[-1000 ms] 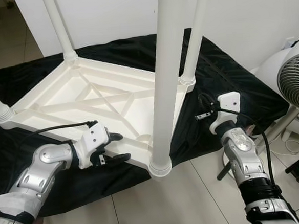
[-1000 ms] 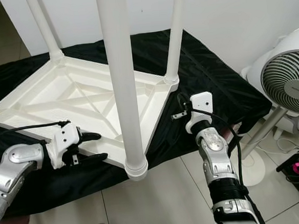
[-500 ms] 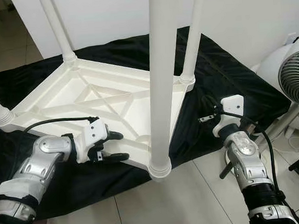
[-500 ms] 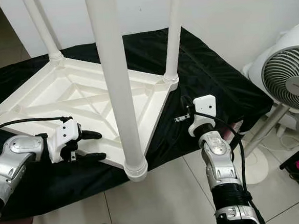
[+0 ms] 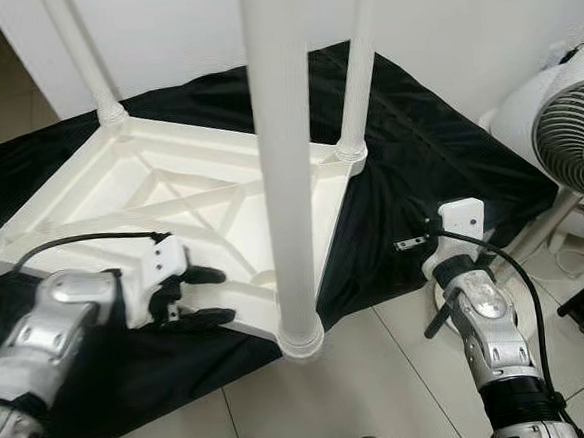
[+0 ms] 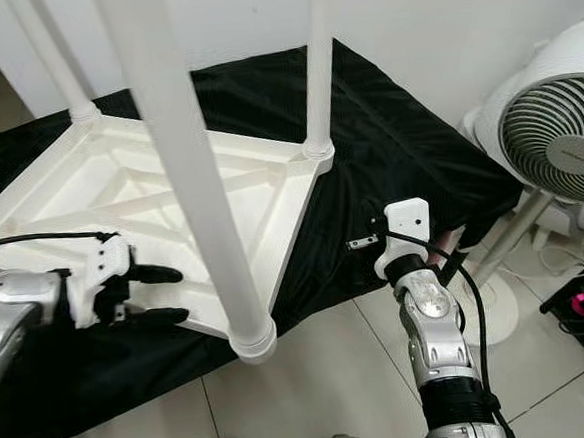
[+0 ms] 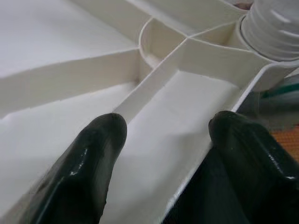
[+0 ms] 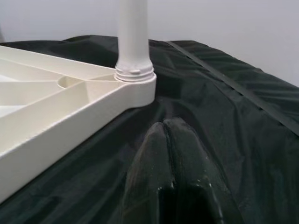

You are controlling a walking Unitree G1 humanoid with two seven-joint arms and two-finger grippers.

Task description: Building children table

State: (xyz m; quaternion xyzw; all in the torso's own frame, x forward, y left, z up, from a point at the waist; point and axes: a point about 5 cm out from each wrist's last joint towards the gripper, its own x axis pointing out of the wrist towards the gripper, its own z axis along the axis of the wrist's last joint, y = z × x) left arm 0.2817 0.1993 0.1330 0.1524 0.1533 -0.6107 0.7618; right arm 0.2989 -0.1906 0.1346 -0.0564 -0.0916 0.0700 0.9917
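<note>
- Left eye view: upturned white table top (image 5: 170,197) flat on black cloth (image 5: 428,159) over the tiled floor (image 5: 383,373), legs pointing up — near leg (image 5: 283,159) socketed at the front corner.
- Left tool (image 5: 192,296) at the near edge of the top, just left of that near leg; fingers spread, one above the rim on the ribbed underside, one outside and below it.
- Left wrist view: rim of the top running between the two fingers (image 7: 93,154), straddled but not seen pinched; leg socket ahead, along the rim.
- Right tool (image 8: 170,154) pressed together, holding nothing, low over the cloth, off the right-hand edge of the top; right-corner leg (image 8: 134,42) ahead and apart from it.
- Key relation — edge lies across the left tool's gap, long axis toward the near leg; left arm clearly nearer. Judged: closing there would grip the rim.
- Fan (image 5: 578,149) standing off to the right, clear of the work.
</note>
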